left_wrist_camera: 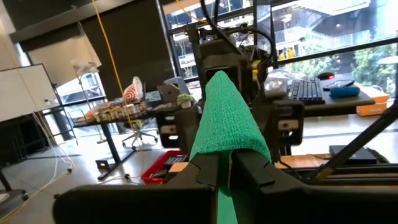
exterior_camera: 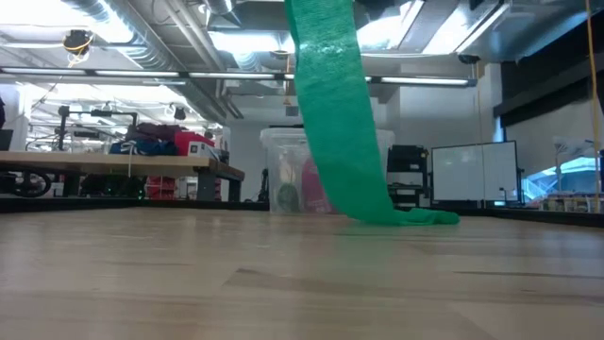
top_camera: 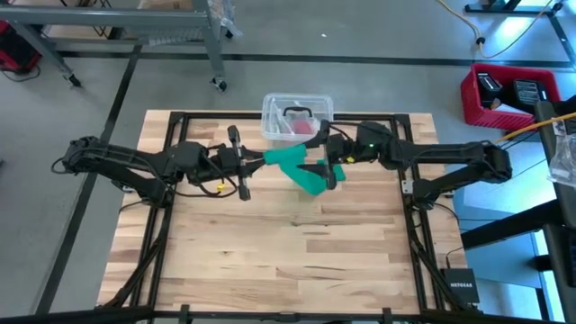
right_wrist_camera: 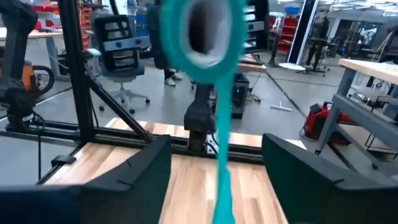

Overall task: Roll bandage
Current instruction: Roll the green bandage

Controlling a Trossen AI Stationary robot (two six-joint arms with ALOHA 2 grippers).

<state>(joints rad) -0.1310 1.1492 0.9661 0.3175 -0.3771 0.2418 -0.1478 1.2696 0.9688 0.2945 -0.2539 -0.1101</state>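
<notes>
The wooden surface carries a clear plastic tub at its far middle edge, pink-red contents inside; both dark arms reach in to meet just in front of the tub; the bandage, a teal-green strip, stretches between them above the boards, and its loose end trails down to lie on the wood; the left pincer is clamped tight on one end of the bandage; the right pincer stands wide apart, the strip hanging between its fingers, gripping nothing.
</notes>
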